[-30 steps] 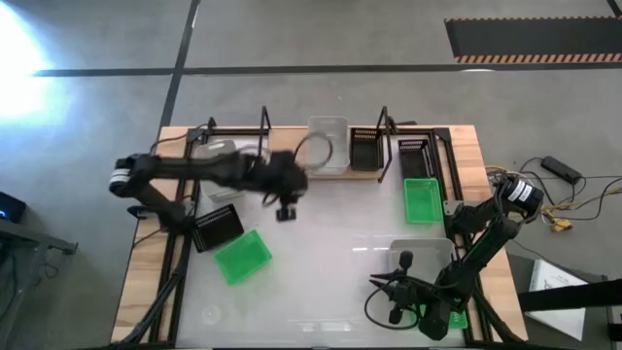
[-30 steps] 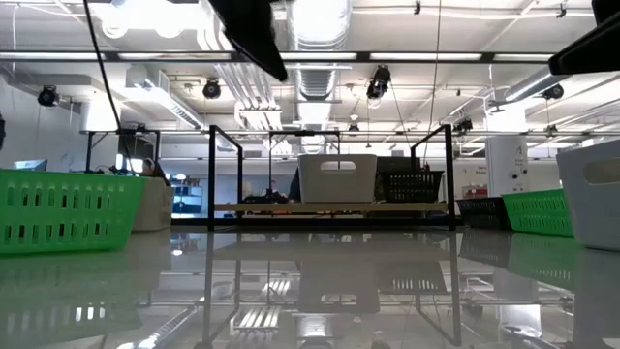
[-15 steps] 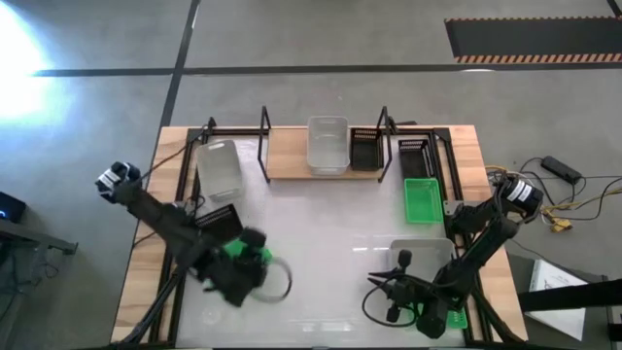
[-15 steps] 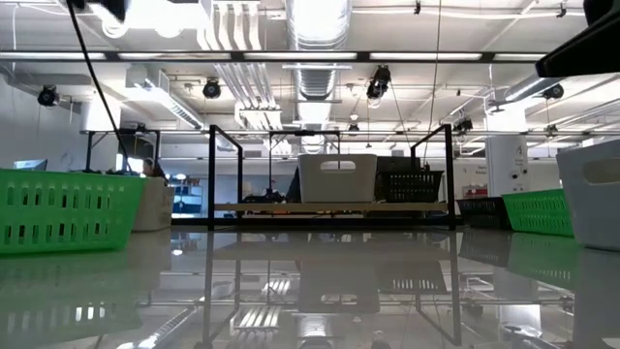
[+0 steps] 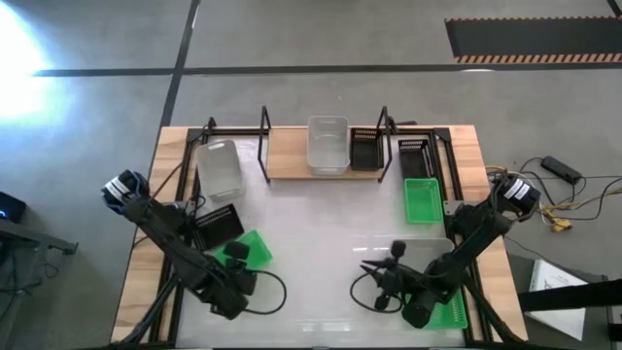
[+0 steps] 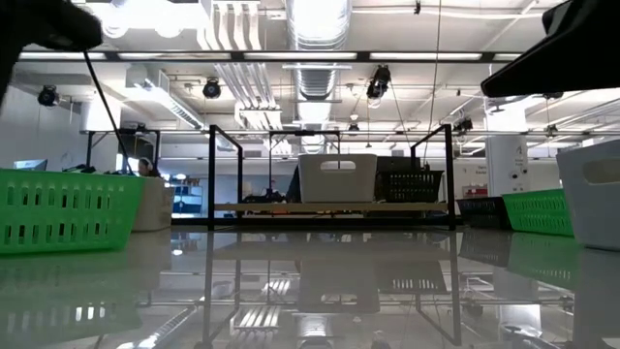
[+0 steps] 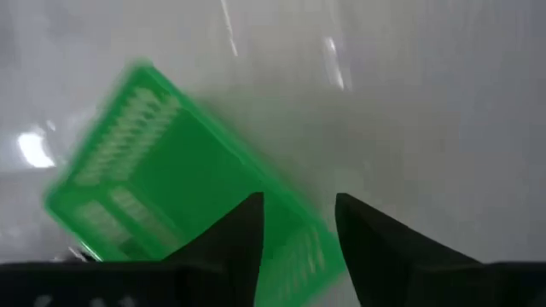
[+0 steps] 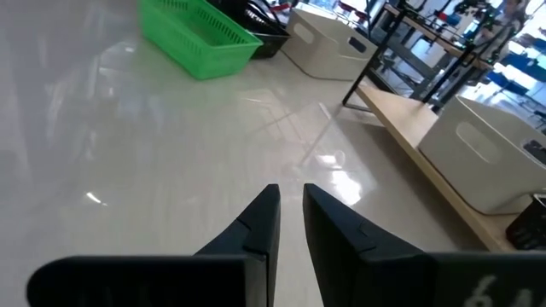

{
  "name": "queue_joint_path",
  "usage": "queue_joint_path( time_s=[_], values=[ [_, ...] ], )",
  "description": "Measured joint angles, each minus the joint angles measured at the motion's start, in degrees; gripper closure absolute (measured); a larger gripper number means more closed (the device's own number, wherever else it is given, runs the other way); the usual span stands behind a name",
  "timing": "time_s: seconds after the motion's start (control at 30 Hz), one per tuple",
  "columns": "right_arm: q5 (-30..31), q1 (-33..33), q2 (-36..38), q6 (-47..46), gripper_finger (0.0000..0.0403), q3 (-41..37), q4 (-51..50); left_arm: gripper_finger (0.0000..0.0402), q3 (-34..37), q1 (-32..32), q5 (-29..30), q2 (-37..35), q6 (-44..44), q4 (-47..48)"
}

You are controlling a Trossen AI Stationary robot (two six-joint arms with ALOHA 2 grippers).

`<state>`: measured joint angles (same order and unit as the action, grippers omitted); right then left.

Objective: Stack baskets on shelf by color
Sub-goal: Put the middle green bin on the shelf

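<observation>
Between placements, judging by the layout: reaching for the next basket. Left end effector (image 7: 297, 223) hovering over the green basket (image 5: 244, 249) near the desk's (image 5: 321, 233) left edge, toward the near-left corner, fingers apart with a clear gap, nothing between them, touching nothing that shows. In the left wrist view, that basket lying tilted just beyond the fingertips, open side up.

Already on the shelf (image 5: 292, 165) along the far edge: 1 translucent white basket (image 5: 328, 144) and, just beside it, 1 black basket (image 5: 365, 148). Off the shelf: a second white basket (image 5: 219, 169) at the far-left, a black basket (image 5: 219, 226) touching or nearly touching the green one, another black basket (image 5: 413, 156) at the far-right past the shelf's wire end, a second green basket (image 5: 422, 199) by the right edge, a third white basket (image 5: 418, 253) nearer the near-right corner, partly hidden by the right arm.

Next move, probably: lowering over 1 wall of the green basket, fingers straddling the rim, then closing. Needs alignment to the tilted wall, and care not to nudge the neighbouring black basket.

Right end effector (image 8: 290, 209) held low above bare desk near the near edge, right of centre, fingers nearly together with only a narrow slit, empty, waiting.
</observation>
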<state>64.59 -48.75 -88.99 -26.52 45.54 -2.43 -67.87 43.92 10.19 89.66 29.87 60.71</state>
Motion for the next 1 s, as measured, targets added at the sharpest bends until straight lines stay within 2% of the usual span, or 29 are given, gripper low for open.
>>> queue_joint_path(
  time_s=[0.17,0.3,0.47,0.63,0.87,1.0],
  values=[
    [-0.1,0.7,0.0,0.0,0.0355,0.0,0.4,0.0227,0.1,0.4,-8.3,0.2,2.8,5.7],
    [-0.1,0.7,0.0,-0.5,0.0355,0.0,0.6,0.0212,2.4,1.3,-7.8,0.2,-2.8,6.2],
    [-0.2,0.7,0.0,-0.4,0.0355,0.0,0.7,0.0213,5.7,1.5,-5.1,1.0,-3.7,5.0],
    [-0.2,0.7,0.0,0.0,0.0355,0.0,0.9,0.0259,7.5,1.5,-5.1,2.2,-3.7,0.2],
    [-0.2,0.7,0.0,0.2,0.0355,0.0,1.0,0.0382,7.8,0.6,-2.1,3.0,-3.7,-13.3],
    [-0.2,0.7,0.0,0.6,0.0355,0.0,1.0,0.0392,7.2,-1.8,0.0,3.0,-3.6,-24.4]
  ],
)
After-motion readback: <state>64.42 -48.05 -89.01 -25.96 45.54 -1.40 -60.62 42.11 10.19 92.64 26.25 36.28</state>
